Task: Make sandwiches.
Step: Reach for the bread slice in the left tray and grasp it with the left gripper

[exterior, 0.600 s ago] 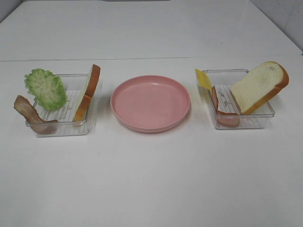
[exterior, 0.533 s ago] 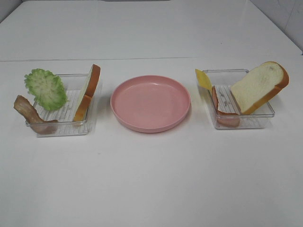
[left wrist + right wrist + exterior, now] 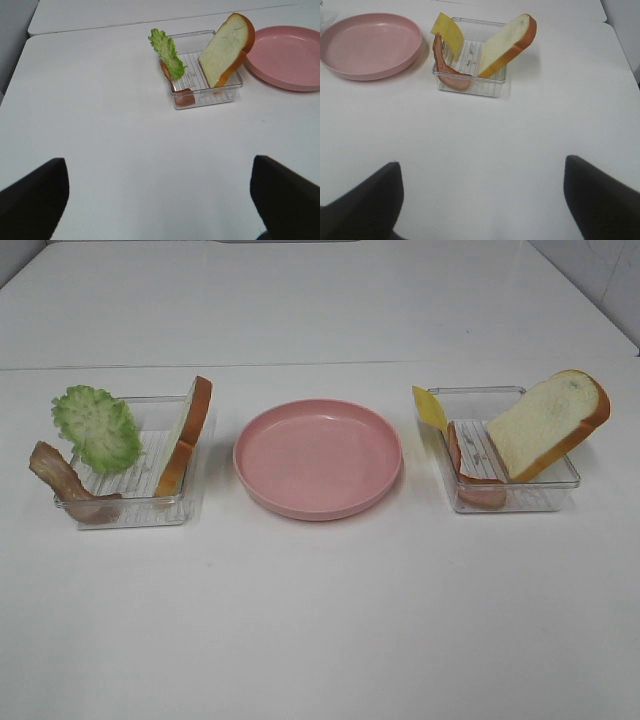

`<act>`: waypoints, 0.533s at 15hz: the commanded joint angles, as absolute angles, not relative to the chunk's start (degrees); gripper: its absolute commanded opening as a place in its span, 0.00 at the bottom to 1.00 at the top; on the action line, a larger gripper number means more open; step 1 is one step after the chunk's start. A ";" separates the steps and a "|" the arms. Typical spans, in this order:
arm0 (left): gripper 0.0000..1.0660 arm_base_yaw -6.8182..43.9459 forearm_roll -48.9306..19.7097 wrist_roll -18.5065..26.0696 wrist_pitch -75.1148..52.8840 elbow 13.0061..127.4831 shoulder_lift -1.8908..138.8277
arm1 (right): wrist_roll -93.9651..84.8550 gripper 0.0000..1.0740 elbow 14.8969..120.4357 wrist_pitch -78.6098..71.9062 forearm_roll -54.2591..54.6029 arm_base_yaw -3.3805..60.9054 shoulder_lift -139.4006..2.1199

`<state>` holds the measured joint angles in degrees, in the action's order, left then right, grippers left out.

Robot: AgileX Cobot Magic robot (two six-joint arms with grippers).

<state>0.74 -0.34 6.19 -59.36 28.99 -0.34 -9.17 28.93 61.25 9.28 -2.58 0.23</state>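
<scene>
Matte white table (image 3: 320, 620); ruffled lettuce (image 3: 97, 427), ribbed clear tray (image 3: 130, 512) (left hand (image 3: 157, 165), right hand (image 3: 481, 161) spread).

A round pink plate (image 3: 318, 455) sat flat in the middle of the white tabletop (image 3: 320, 620). A clear rectangular plastic tray with a ribbed floor (image 3: 150, 508) stood just to its left. A second clear plastic tray (image 3: 540, 497) of the same kind stood to its right, both near the plate's rim without touching it.
</scene>
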 commanded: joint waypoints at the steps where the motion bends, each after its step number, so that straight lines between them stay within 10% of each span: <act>1: 0.86 0.52 -1.03 6.30 -58.73 28.82 -1.43 | -9.11 0.72 28.88 61.02 9.45 -2.81 1.43; 8: 0.86 0.52 -1.03 6.30 -58.73 28.82 -1.43 | -9.11 0.72 28.88 61.02 9.45 -2.81 1.43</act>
